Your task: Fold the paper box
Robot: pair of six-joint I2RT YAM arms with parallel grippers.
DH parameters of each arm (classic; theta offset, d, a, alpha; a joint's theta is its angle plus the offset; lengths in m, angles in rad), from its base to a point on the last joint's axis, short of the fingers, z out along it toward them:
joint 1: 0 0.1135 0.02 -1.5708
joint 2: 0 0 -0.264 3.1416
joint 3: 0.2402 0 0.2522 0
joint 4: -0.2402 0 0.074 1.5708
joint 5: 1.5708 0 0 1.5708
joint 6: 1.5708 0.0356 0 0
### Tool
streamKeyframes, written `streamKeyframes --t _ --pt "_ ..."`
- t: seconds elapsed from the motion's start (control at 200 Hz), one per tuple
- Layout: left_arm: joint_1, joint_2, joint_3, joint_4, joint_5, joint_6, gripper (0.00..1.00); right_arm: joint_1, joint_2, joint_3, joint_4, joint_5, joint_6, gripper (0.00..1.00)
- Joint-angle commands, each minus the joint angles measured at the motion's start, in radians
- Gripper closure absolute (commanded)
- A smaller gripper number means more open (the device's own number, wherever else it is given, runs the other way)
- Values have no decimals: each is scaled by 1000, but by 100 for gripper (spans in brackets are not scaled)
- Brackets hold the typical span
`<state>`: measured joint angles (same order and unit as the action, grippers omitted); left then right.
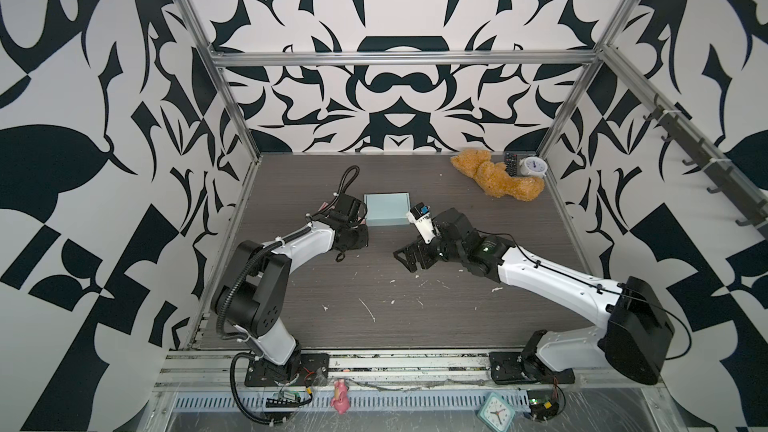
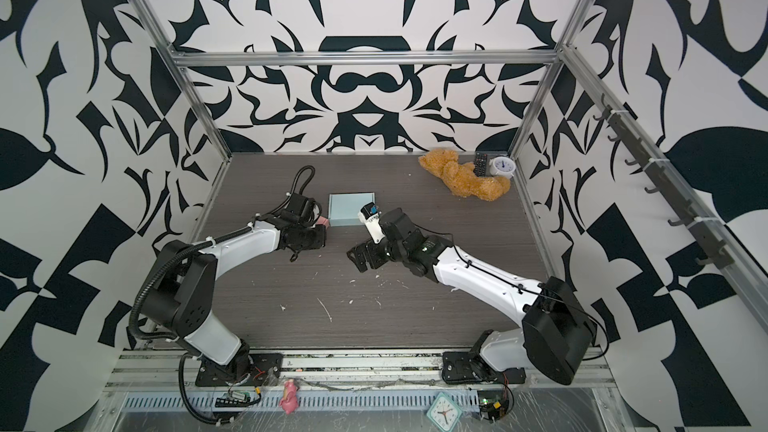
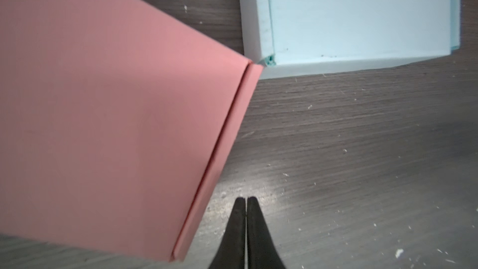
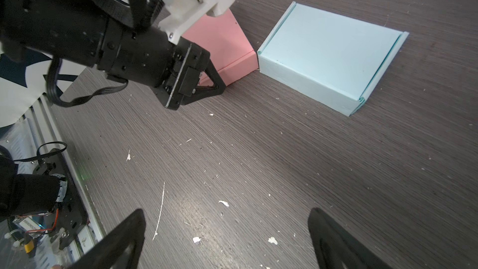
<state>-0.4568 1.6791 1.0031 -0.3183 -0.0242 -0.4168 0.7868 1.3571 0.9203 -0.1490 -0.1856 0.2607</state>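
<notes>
dark desk point(image 4: 258, 164): the pink box point(image 3: 103, 112) looks folded shut. my left gripper point(image 3: 247, 199) sits clenched, empty, beside it; right gripper point(image 4: 227, 210) released. next, probably press it flat.

I see a tan teddy bear point(image 1: 496, 178) lying at the back-right corner of the dark wood-grain table point(image 1: 415, 326), w/ a black remote point(image 1: 510, 164) and a small white alarm clock point(image 1: 534, 167) just beside it, clock nearest the corner. White scraps point(image 1: 368, 309) litter the table's front half. On the front rail: pink toy figure point(image 1: 340, 397) left of centre, teal square clock point(image 1: 496, 411) further right. B&W patterned walls point(image 1: 395, 89); hook rail point(image 1: 706, 164) on the right wall.
</notes>
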Motion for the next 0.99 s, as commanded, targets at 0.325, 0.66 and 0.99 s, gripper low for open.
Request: streamKeyframes --t 0.325,0.66,0.99 --pt "47 155 142 -16 -112 56 90 -13 -72 -23 -8 20 -10 0" --pt "130 208 209 -14 -94 97 90 -20 -76 -24 -10 15 -14 0" --pt "189 232 214 26 -64 105 88 -23 -72 -20 -15 14 -12 0"
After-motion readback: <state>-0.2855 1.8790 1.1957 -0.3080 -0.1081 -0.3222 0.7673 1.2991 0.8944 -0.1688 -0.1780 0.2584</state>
